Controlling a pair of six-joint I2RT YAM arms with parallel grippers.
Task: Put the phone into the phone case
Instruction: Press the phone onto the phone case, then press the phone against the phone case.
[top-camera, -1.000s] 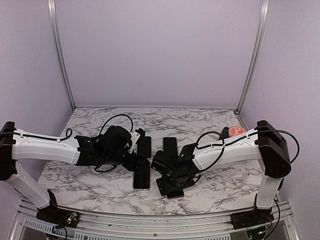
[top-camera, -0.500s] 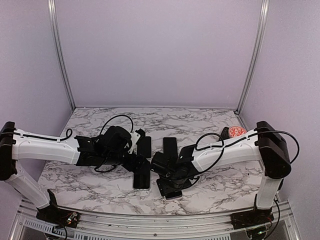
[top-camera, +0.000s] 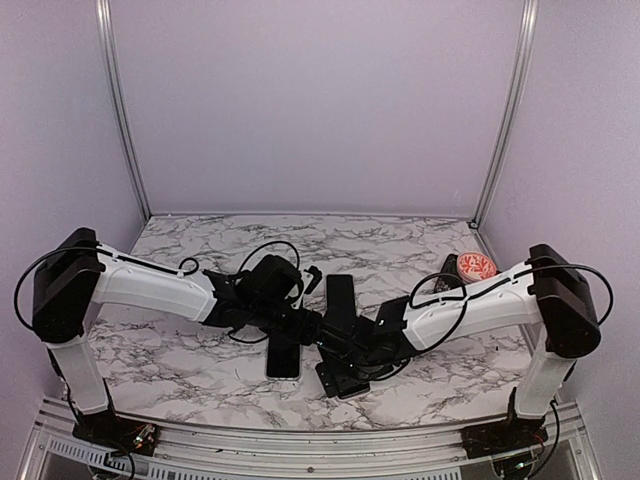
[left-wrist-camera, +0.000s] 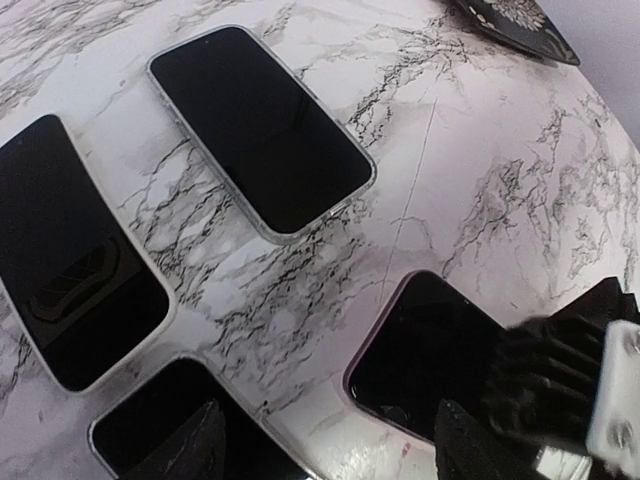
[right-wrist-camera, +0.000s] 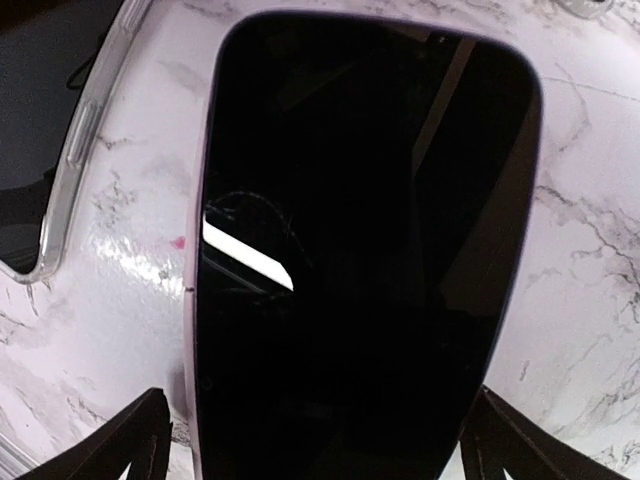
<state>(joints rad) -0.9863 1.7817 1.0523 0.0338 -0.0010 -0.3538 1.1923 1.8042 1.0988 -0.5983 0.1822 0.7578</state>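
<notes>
Phone (right-wrist-camera: 360, 250), purple-edged and screen up, lies flat on the marble tabletop (top-camera: 200, 370) just beside the clear case (right-wrist-camera: 70, 150), on the case's side toward the right arm. The two long edges run roughly parallel, with a narrow strip of marble between them. The right end effector (right-wrist-camera: 325, 440) hangs directly over the phone's near end. Its jaws stand wide open, one fingertip off each long edge, so the phone's long axis runs straight away from the wrist and crosswise to the line of closing. Whether either fingertip touches an edge I cannot tell. Nothing is lifted.

The right arm is plainly the nearer one. As I judge it, the coming move turns on this straddle: closing across the phone's width, then carrying it sideways to the clear case without turning it much, since the two already lie nearly in line.

The left end effector (left-wrist-camera: 330, 440) is also open and holds nothing. It sits low over the tabletop close to the clear case, on the side toward the phone, and could steady the case from there.

The clear case shows a pale translucent rim with button bumps and a dark inside; whether it is empty I cannot tell. Two more dark slabs (left-wrist-camera: 260, 130) with pale rims lie beyond the clear case in the left wrist view. I cannot tell whether they are phones or cases.
</notes>
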